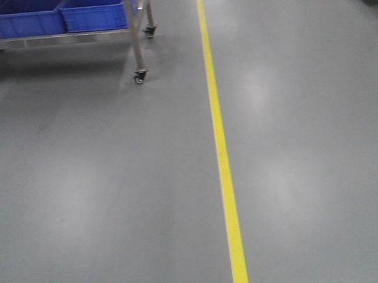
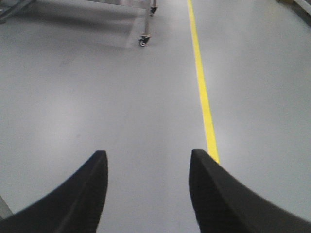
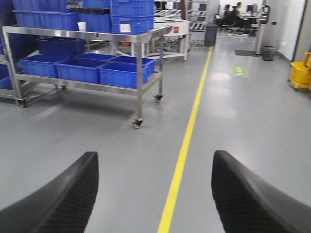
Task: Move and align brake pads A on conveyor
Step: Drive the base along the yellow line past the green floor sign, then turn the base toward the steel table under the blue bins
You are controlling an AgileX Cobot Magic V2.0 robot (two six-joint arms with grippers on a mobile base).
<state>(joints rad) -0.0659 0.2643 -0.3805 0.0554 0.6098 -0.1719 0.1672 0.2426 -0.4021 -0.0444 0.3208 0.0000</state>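
Wide floor (image 1: 98, 196) — left claw (image 2: 146, 153), right claw (image 3: 154, 154) spread

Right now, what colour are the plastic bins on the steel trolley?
Blue plastic bins, clearest in the right wrist view.

Plain grey floor (image 1: 98, 196), one yellow line (image 1: 226, 178), blue bins (image 3: 80, 69) on a silver cart (image 3: 140, 82), black left tool (image 2: 146, 154) and right tool (image 3: 154, 154).
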